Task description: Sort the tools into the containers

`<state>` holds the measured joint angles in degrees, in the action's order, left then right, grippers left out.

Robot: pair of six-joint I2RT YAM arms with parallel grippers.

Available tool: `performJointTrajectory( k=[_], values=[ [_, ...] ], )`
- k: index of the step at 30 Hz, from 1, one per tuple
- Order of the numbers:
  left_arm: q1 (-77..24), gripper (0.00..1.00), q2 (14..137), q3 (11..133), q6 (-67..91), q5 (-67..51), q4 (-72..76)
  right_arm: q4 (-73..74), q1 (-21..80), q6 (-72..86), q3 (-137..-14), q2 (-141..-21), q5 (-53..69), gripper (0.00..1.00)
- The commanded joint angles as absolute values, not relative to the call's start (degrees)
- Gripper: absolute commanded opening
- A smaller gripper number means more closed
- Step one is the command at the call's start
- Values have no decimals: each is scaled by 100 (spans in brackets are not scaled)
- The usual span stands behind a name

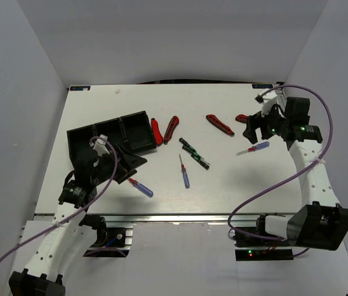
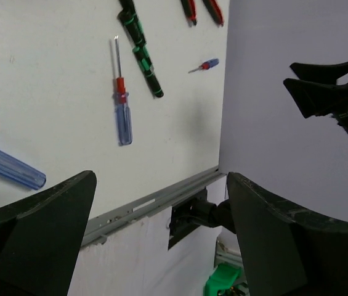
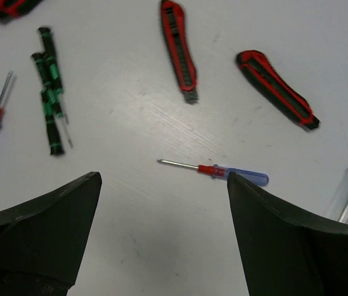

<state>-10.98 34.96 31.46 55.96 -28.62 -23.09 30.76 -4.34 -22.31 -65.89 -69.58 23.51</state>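
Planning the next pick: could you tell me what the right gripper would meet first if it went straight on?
Probably the small blue-handled screwdriver lying on the table, well beyond the open right gripper; depth is hard to judge.

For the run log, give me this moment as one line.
left fingers: open, empty | right fingers: open, empty | cutters, screwdrivers: on table
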Motion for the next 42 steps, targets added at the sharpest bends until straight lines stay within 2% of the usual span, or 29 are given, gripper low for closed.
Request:
performJointTrajectory(
  k=[1, 4, 5, 7, 8, 14, 18, 28, 32, 35, 36, 37, 42],
  values=[
    [-1677, 98, 3769, 3225, 5844, -2218, -2461, 4139, -98, -3884, -7110, -7162, 3473, 90],
    [-2581, 98, 4331, 3304, 6099, -1655, -2548, 4446, 543, -4137, -7320, -7312, 3295, 89],
    [-3150, 98, 4725, 3461, 6378, -1087, -2732, 4604, 615, -4288, -7400, -7356, 3392, 89],
    [-3671, 98, 5174, 3743, 6687, -355, -3196, 4886, 676, -4561, -7567, -7453, 3742, 89],
    [-4057, 98, 5394, 4040, 7358, 353, -3730, 4765, 694, -4187, -7559, -7453, 3735, 89],
    [-4833, 98, 6950, 4499, 8551, 870, -4174, 4597, 686, -4271, -7235, -7401, 3946, 89],
    [-4869, 98, 8004, 5279, 8674, 1053, -4946, 4474, 694, -4315, -7023, -7409, 3911, 89],
    [-4799, 92, 7963, 5458, 8851, 1758, -5730, 4114, 694, -4202, -6733, -7673, 4078, 89],
    [-4230, 90, 8007, 5230, 8580, 1644, -5626, 3920, 686, -4078, -6732, -7761, 4069, 89],
    [-3790, 82, 7928, 5063, 8167, 1557, -5293, 3858, 677, -4069, -6724, -7813, 4069, 89],
    [-3684, 75, 7963, 5019, 8000, 1503, -5195, 3850, 685, -4061, -6715, -7831, 4069, 89],
    [-3543, 73, 7998, 5001, 7911, 1459, -5029, 3850, 677, -4061, -6715, -7848, 4069, 89],
    [-3454, 72, 8463, 5036, 7629, 1213, -4808, 3815, 677, -4043, -6662, -7831, 4008, 89]
  ],
)
